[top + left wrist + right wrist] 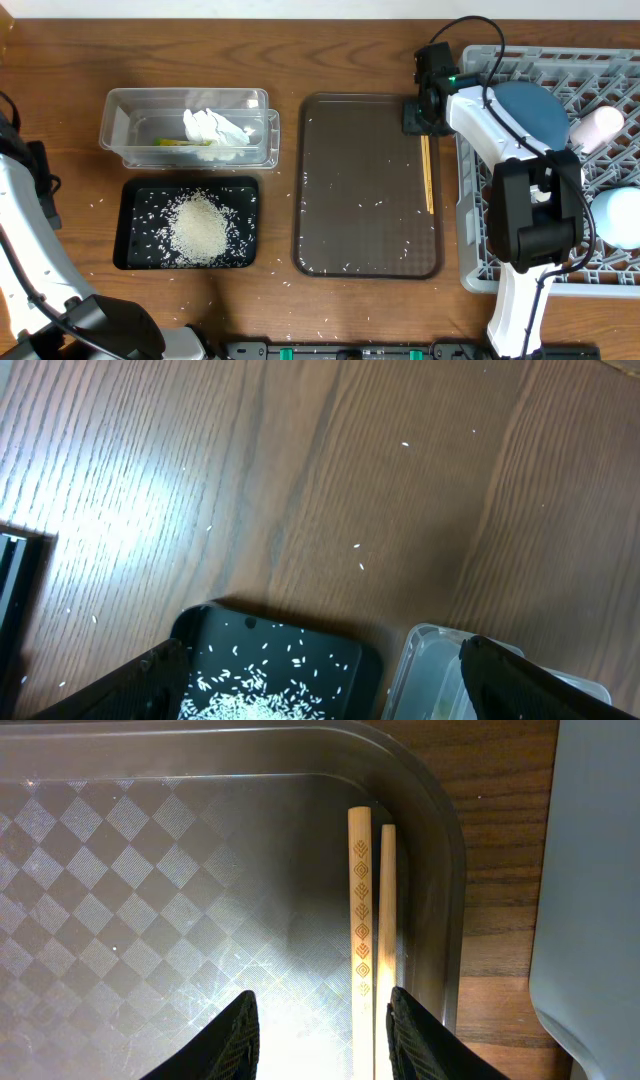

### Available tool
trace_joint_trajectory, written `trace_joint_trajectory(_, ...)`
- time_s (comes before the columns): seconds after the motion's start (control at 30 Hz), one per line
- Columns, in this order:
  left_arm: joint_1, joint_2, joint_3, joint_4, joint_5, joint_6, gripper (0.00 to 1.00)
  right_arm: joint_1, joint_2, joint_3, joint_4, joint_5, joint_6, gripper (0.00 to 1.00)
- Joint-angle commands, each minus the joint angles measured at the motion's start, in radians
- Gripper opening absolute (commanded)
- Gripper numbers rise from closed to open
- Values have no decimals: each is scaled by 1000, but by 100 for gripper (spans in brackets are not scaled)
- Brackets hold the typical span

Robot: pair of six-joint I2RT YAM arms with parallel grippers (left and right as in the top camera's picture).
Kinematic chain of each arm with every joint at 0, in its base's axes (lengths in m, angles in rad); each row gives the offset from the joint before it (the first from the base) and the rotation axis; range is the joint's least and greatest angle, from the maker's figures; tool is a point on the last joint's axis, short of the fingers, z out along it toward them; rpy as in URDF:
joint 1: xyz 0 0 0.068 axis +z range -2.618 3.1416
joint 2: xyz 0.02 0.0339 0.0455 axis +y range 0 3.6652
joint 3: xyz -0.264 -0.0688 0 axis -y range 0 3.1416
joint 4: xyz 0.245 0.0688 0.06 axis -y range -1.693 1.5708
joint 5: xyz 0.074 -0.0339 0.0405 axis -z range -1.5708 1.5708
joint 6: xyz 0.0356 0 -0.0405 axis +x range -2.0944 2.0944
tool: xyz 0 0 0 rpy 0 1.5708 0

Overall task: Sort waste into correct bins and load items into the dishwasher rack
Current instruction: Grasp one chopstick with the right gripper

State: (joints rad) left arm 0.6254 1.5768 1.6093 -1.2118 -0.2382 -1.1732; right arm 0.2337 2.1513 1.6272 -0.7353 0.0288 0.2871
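Observation:
Two wooden chopsticks lie side by side along the right edge of the dark brown serving tray. My right gripper is open at their far end. In the right wrist view the chopsticks run between its fingers, close to the right finger. The clear tub holds the white napkin and a yellow-green wrapper. The black tray holds a pile of rice. My left gripper is open and empty to the left of the black tray and the tub.
The grey rack at the right holds the blue dish, the pink cup and a pale blue bowl. Loose rice grains are scattered on the serving tray and the wooden table. The right arm reaches across the rack.

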Motion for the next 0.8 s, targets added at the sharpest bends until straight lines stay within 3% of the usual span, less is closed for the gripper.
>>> trace_joint_trajectory(0.0,2,2,-3,-6,-6,10,89,3,11,-14,5,-7,-15,40)
trace_joint_trajectory(0.77,2,2,-3,-7,-6,10,89,16,11,-78,40,-11,-15,40)
